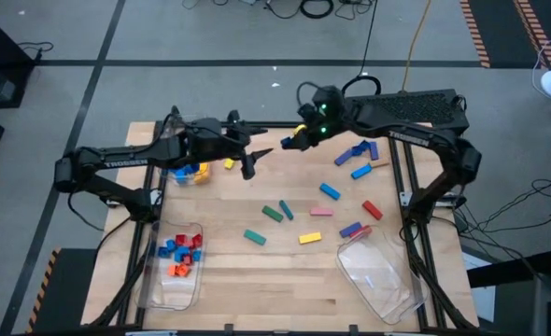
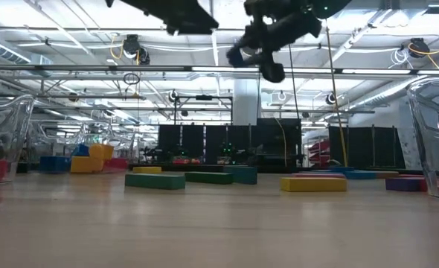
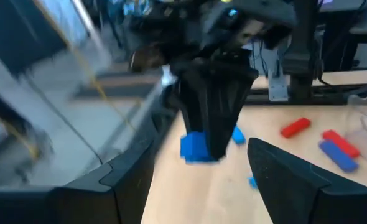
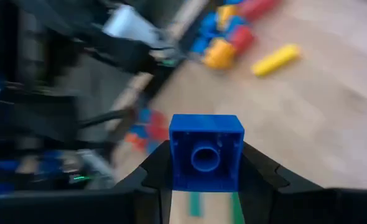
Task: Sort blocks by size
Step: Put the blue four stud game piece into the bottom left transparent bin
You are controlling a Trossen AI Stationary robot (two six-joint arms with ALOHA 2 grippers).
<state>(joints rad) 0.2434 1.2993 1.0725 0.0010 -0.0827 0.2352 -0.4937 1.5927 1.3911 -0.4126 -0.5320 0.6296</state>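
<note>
Your right fingers [image 4: 201, 180] were clenched on a small blue block [image 4: 206, 152], up in the air over the far side of the tabletop [image 1: 257, 280]. Your left fingers [image 1: 248, 168] hung close by, spread open and holding nothing.

To do this step well, you needed to keep the squeeze steady and carry the block level, so it did not slip out. It looked like a short, square one, so it likely belonged with the pile of small blocks [image 1: 191, 174] at the far left. Which bin you meant, I could not tell.

Your two arms were near each other up there, so the left one could take the block from the right one. More blocks [image 1: 277, 213] lay loose in the middle and on the right, so staying high would have kept you from knocking them. One clear bin [image 1: 168, 285] sat near the left edge, another [image 1: 378, 280] lay tipped near the right. The near middle of the tabletop had the most open room.
</note>
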